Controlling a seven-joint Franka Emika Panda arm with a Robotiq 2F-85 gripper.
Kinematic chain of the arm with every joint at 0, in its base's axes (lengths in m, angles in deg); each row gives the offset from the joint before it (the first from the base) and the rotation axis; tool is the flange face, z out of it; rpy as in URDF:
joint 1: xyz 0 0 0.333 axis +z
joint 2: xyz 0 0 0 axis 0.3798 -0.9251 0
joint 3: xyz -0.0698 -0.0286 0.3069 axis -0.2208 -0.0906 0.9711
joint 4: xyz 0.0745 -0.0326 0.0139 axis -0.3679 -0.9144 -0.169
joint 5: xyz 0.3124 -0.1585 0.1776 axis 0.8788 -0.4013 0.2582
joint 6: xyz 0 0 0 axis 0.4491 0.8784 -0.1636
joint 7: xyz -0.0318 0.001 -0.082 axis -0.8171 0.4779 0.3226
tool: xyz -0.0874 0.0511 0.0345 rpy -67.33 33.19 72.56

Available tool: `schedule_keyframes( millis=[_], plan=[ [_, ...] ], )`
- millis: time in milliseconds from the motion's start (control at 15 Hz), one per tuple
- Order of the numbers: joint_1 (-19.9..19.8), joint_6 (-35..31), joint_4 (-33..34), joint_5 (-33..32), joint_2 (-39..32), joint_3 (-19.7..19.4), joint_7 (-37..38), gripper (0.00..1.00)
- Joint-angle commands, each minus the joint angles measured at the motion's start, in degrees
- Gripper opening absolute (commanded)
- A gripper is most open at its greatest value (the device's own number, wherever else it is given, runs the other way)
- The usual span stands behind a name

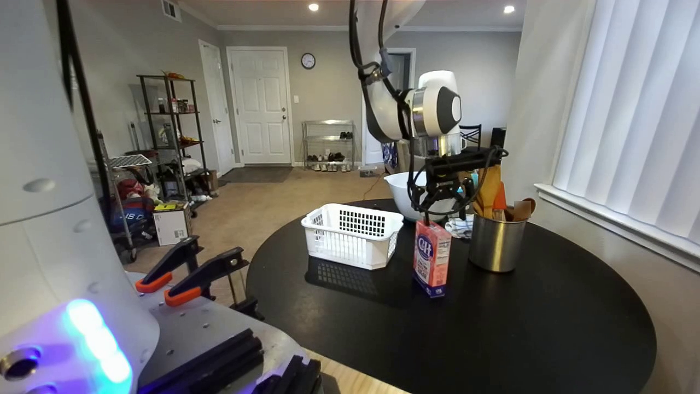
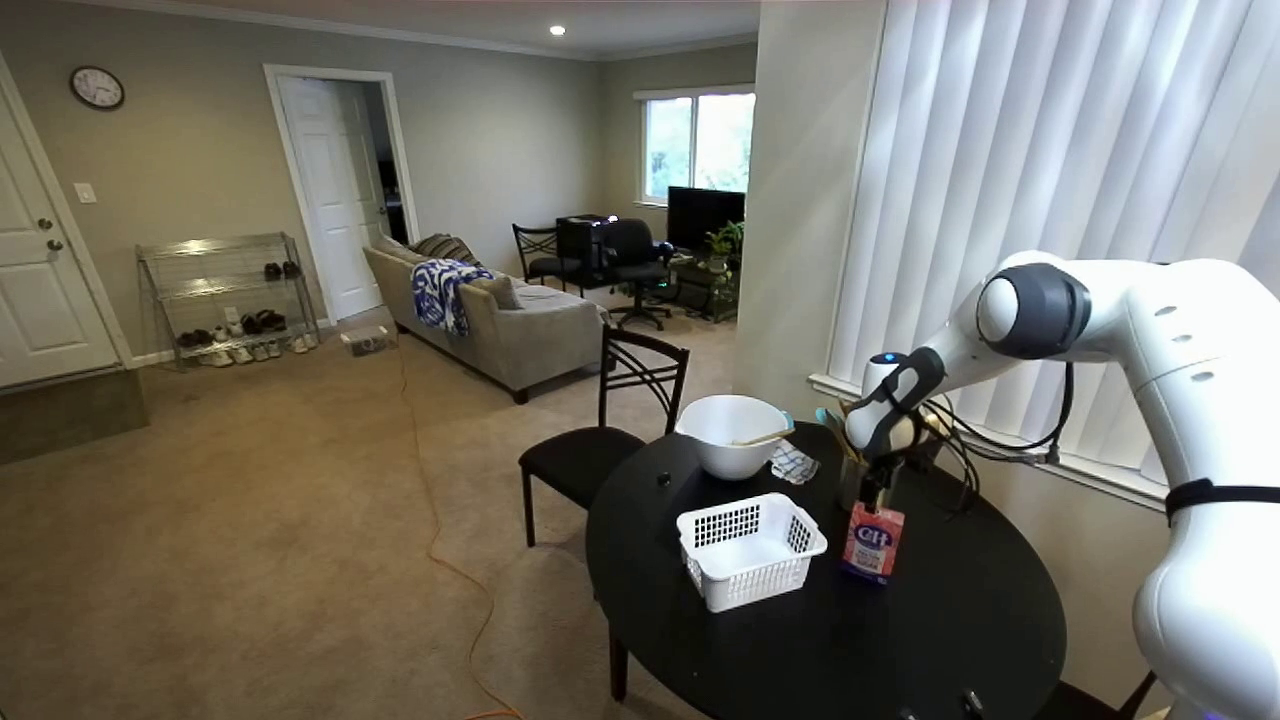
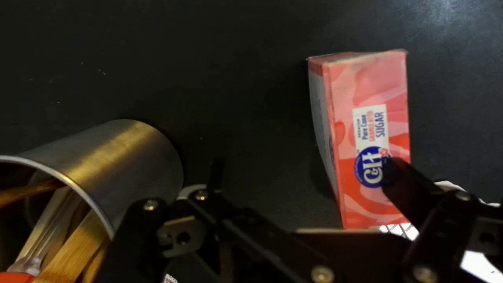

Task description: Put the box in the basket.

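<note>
The box [image 1: 432, 260] is a pink-red sugar carton standing upright on the black table. It also shows in an exterior view [image 2: 872, 548] and in the wrist view [image 3: 371, 86]. The white slotted basket [image 1: 344, 249] stands beside the box, a short gap away; an exterior view [image 2: 765, 582] shows its inside empty. My gripper [image 1: 439, 203] is at the top of the box, pointing down, also in an exterior view [image 2: 875, 490]. In the wrist view the gripper [image 3: 305, 169] is open, fingers wide apart. One finger overlaps the box's printed face; whether it touches cannot be told.
A metal utensil cup [image 1: 496, 246] stands close to the box, opposite the basket, and near a finger in the wrist view [image 3: 133, 157]. A round white bowl [image 2: 735, 455] and a checked cloth [image 2: 795, 463] lie behind. The round black table [image 1: 492, 339] holds all these.
</note>
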State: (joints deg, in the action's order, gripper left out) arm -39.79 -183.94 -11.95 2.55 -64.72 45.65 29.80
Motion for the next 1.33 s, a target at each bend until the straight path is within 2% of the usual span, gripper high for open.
schedule_keyframes(
  millis=[0, 267, 467, 600, 733, 1000, 1267],
  plan=[
    [-1.4, 0.1, -2.1, 1.3, 3.2, 1.0, -3.5, 1.0],
    [-2.4, 2.4, -4.8, 2.2, 4.9, 2.0, -6.6, 1.0],
    [-2.6, 6.7, -7.1, 4.2, 6.2, 2.8, -8.3, 1.0],
    [-1.6, 10.4, -7.9, 6.2, 7.1, 2.5, -6.2, 1.0],
    [-1.2, 10.9, -8.4, 8.0, 7.5, 2.7, -5.2, 1.0],
    [-0.3, 4.2, -8.7, 10.5, 6.9, 2.9, -4.0, 1.0],
    [1.9, -4.5, -9.2, 7.3, 5.8, 0.5, -3.4, 1.0]
  ],
)
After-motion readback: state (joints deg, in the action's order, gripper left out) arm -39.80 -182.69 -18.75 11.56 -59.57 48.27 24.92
